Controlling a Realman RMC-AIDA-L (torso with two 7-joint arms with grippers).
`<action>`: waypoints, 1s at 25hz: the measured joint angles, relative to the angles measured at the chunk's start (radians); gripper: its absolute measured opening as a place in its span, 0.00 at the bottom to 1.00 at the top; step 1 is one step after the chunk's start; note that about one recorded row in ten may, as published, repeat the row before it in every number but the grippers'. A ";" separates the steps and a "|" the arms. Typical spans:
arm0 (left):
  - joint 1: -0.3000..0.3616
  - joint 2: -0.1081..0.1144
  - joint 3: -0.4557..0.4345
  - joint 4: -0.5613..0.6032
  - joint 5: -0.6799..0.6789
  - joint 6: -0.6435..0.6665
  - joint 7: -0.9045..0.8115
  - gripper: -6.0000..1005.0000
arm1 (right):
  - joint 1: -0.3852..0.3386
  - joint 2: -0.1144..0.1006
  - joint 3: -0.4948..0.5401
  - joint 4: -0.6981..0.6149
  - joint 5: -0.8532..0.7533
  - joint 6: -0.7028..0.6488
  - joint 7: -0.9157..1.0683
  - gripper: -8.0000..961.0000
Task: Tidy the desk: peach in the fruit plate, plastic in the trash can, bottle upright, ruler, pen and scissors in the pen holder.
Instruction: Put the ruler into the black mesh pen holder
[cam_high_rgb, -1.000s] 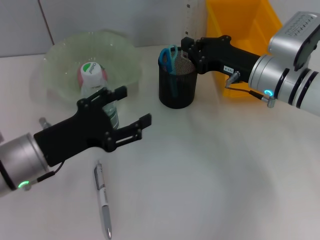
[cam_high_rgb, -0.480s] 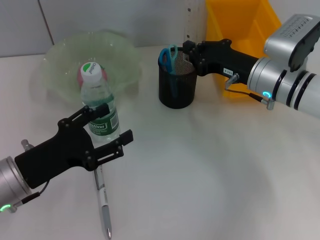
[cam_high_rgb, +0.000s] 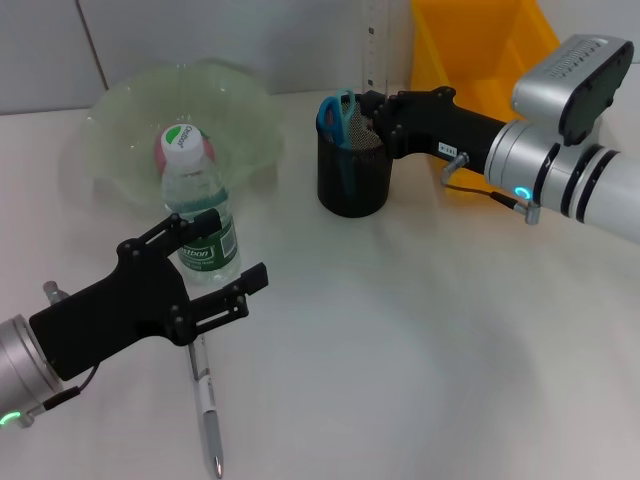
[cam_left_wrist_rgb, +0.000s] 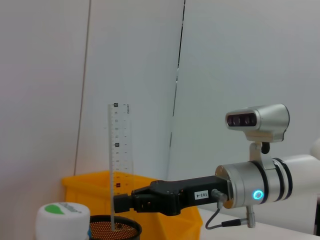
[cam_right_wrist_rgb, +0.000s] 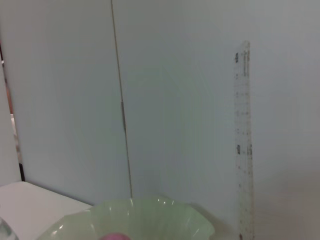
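Since a second ago: left gripper (cam_high_rgb: 222, 262) drawn back from the bottle (cam_high_rgb: 198, 204), now well above the table and just in front of it, fingers spread wide with nothing between them. Over the last half second, hardly any shift on that side. Right gripper (cam_high_rgb: 372, 105) slid a little further left, at the far rim of the holder (cam_high_rgb: 353, 175), clamped on the ruler (cam_high_rgb: 376, 45).

Standing upright on the table (cam_high_rgb: 420, 330), white cap on top, bottle just in front of the plate (cam_high_rgb: 130, 115). Inside the plate, peach (cam_high_rgb: 160, 150), mostly hidden behind the bottle's cap. Ruler held vertical, lower end down in the holder's mesh mouth, upper end rising past the top of the head view; seen full length from the left wrist (cam_left_wrist_rgb: 119, 165) and only in its upper part from the right wrist (cam_right_wrist_rgb: 243, 140). Blue-handled scissors (cam_high_rgb: 335, 115) already in the holder, handles up, on the side away from the ruler. Pen (cam_high_rgb: 205, 395) flat on the table below the left gripper, its upper end hidden under the fingers. Yellow bin (cam_high_rgb: 480, 50) behind the right arm, close to the holder.
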 joint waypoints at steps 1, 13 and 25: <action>0.000 0.000 0.000 0.000 0.000 0.000 0.000 0.82 | 0.001 0.000 0.000 0.000 0.000 0.004 0.000 0.06; -0.001 0.000 -0.002 -0.001 -0.004 0.015 0.001 0.81 | 0.014 0.000 -0.001 0.008 -0.006 0.041 0.004 0.07; 0.000 0.003 -0.024 0.003 -0.001 0.031 0.001 0.80 | -0.007 -0.004 0.011 -0.007 0.000 -0.025 0.015 0.53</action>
